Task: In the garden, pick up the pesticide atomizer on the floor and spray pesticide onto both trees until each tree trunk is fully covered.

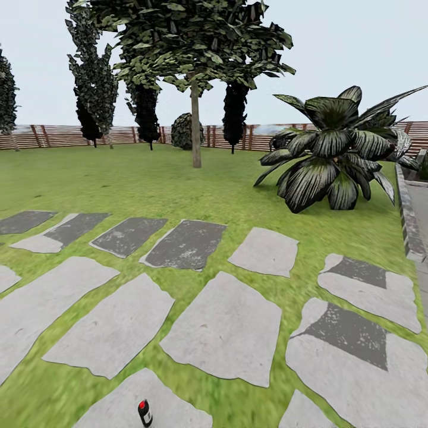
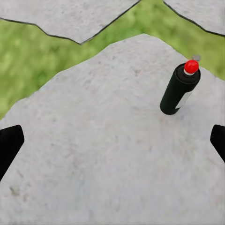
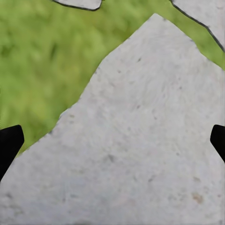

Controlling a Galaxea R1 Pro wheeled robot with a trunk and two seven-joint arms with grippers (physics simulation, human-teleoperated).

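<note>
Grey paving slabs (image 1: pixel 226 327) cross the green lawn (image 1: pixel 148 184). The pesticide atomizer (image 1: pixel 145 413), a black bottle with a red cap, stands upright on the nearest slab, low in the head view. Further back, a tree (image 1: pixel 195 119) with a pale bare trunk rises before the slatted fence (image 1: pixel 53 135), and a broad-leaved plant (image 1: pixel 336 157) sits to the right. The left gripper (image 2: pixel 112 145) is spread wide above the slab, apart from the atomizer (image 2: pixel 180 89); the right gripper (image 3: pixel 112 143) is spread too.

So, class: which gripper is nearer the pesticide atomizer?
Left. The pesticide atomizer stands on the paving stone ahead of the left gripper; the right gripper faces bare stone.
</note>
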